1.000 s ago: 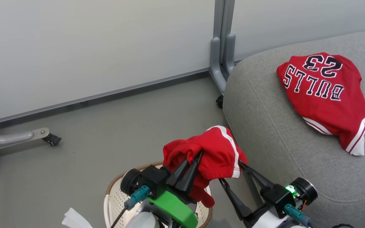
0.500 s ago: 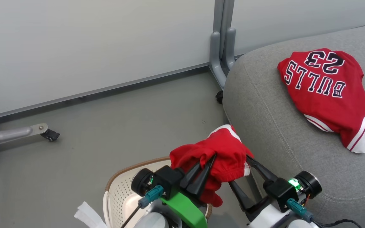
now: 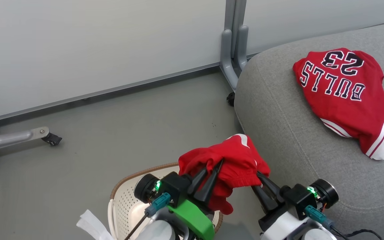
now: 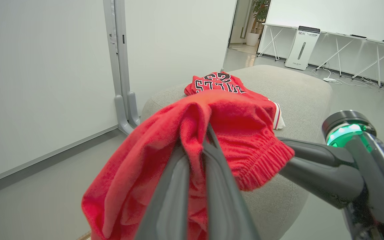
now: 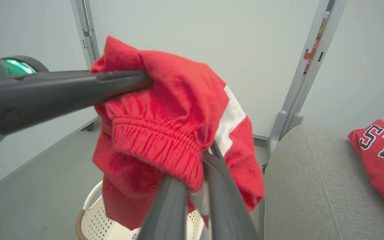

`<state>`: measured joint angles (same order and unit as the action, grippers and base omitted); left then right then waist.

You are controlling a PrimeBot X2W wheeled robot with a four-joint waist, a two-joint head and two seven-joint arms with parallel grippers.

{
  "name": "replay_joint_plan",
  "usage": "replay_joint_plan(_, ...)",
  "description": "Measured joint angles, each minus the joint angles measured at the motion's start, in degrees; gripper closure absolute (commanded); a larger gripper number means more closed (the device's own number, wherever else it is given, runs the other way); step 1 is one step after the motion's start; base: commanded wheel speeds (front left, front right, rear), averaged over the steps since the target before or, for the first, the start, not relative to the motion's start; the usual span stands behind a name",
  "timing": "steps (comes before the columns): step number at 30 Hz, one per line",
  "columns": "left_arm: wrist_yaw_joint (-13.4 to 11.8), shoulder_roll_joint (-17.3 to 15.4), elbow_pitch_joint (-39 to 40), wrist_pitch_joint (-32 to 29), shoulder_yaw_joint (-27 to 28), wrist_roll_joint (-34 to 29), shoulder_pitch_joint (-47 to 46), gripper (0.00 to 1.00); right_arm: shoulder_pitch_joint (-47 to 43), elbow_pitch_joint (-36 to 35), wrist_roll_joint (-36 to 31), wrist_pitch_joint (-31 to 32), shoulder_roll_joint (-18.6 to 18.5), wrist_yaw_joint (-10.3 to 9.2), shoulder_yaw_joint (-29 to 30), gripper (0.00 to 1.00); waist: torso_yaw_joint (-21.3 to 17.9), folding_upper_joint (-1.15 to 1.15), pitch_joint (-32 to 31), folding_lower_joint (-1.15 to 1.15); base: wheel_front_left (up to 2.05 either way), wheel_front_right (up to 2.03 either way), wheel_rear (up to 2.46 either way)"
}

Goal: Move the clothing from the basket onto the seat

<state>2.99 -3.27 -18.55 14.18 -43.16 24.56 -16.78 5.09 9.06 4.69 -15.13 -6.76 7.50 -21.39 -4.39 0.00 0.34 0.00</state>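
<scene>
The red shorts (image 3: pixel 235 156) with a white side stripe hang bunched in the air over the cream basket (image 3: pixel 120 206), just left of the grey seat (image 3: pixel 288 140). My left gripper (image 3: pixel 213 165) is shut on a fold of the shorts (image 4: pixel 238 126). My right gripper (image 3: pixel 257 178) is shut on their elastic waistband (image 5: pixel 165 110), and the two grippers sit close together. The "BULLS 23" jersey (image 3: pixel 342 96) lies crumpled on the seat's far right. The basket (image 5: pixel 92 216) shows below the shorts, and most of its inside is hidden by my arms.
A grey partition post with a forked foot (image 3: pixel 232 56) stands at the seat's back left corner. A metal leg with a castor (image 3: pixel 22 136) lies on the grey floor at left. A white folded strip (image 3: pixel 90 226) sits beside the basket.
My right gripper's fingers, spread apart a second ago, have closed on the shorts' waistband. The shorts are more bunched between the two grippers. The head camera has shifted slightly.
</scene>
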Motion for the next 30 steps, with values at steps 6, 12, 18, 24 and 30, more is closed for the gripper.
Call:
replay_joint_plan(6,-0.7,-0.7,-0.9,0.5,1.0,-0.4,-0.1,0.0,0.0,-0.2,0.9,0.0,0.2,0.0,0.7,1.0,-0.1,0.0,0.3,0.0,0.0,0.0,0.0)
replay_joint_plan(12,-0.8,-0.8,-1.5,0.6,1.3,-0.7,-0.2,0.0,0.0,-0.3,1.3,0.0,0.2,0.0,1.1,1.0,0.1,0.0,0.5,0.0,0.0,0.0,0.0)
replay_joint_plan(18,-0.7,-0.7,-1.8,0.7,1.3,-1.0,-0.2,0.0,-0.1,-0.3,1.5,0.0,0.1,0.0,1.4,1.0,0.1,0.0,0.7,0.0,0.0,0.0,0.0)
replay_joint_plan(24,-0.6,-0.7,-2.2,0.8,1.6,-1.0,-0.2,0.0,-0.1,-0.5,2.0,0.0,0.1,0.0,1.7,1.0,0.0,0.0,1.0,0.0,0.0,0.0,0.0)
replay_joint_plan(30,-0.8,-0.9,-1.7,0.9,3.4,-1.7,-0.2,0.0,0.0,-1.6,2.9,0.0,0.5,0.0,3.5,1.0,-0.4,0.0,2.2,0.0,0.0,0.0,0.0)
